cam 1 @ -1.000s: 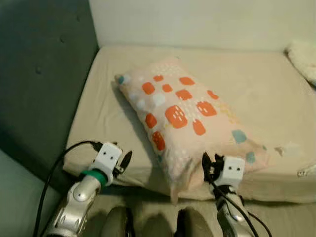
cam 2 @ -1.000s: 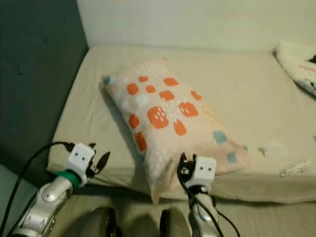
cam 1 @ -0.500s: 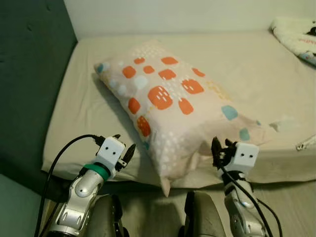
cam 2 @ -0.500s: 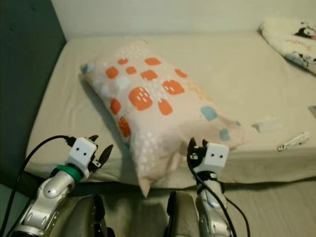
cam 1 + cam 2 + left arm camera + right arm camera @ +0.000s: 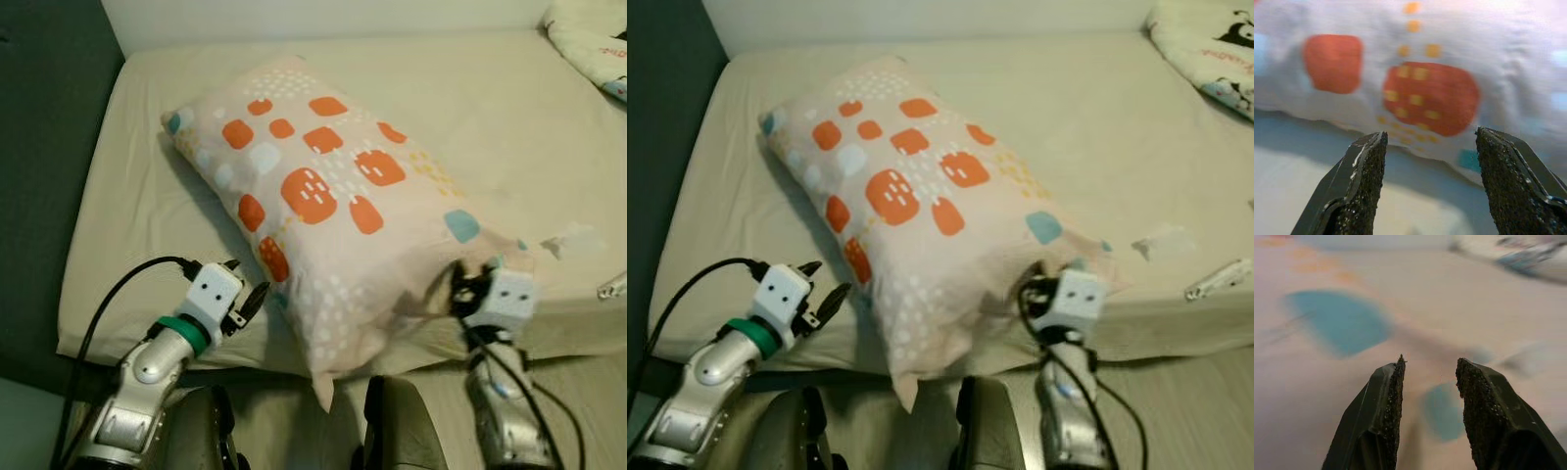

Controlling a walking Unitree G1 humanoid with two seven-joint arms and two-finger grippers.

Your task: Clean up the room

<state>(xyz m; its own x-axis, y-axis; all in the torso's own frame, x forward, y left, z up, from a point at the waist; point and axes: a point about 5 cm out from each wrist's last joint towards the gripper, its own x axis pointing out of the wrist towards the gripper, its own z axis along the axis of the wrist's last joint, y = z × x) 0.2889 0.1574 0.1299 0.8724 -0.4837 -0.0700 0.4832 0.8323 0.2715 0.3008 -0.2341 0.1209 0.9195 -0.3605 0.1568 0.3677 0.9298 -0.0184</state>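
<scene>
**Both grippers close in on the pillow**

Peach cotton printed with orange and teal blotches: the pillow [image 5: 333, 206] lies slantwise across the beige bed [image 5: 470, 88], one corner drooping over the near edge. Over the last second the robot has leaned in, so the whole view has slid and the pillow sits closer under it. That shift belongs to the camera. The pillow itself looks unmoved on the sheet.

What has really changed is the right gripper [image 5: 468, 290]. A second ago it hung just short of the pillow's near end; now it presses into the cloth there, which dimples around it. Its fingers [image 5: 1388, 416] stand narrowly apart with a teal patch just ahead of the tips, and I see no fabric pinched between them yet.

On the other side, the left gripper [image 5: 245, 299] has crept up just beside the pillow's long flank. Its fingers [image 5: 1359, 186] are spread wide, an orange blotch lying straight ahead between them, not touching.

To my eye this is the approach to a two-sided lift, with no grasp made so far. Beyond the right fingers, well apart, a small scrap [image 5: 1161, 241] and a clip-like bit [image 5: 1218, 278] lie on the sheet, and a patterned blanket [image 5: 1205, 49] is bunched at the far corner.
</scene>
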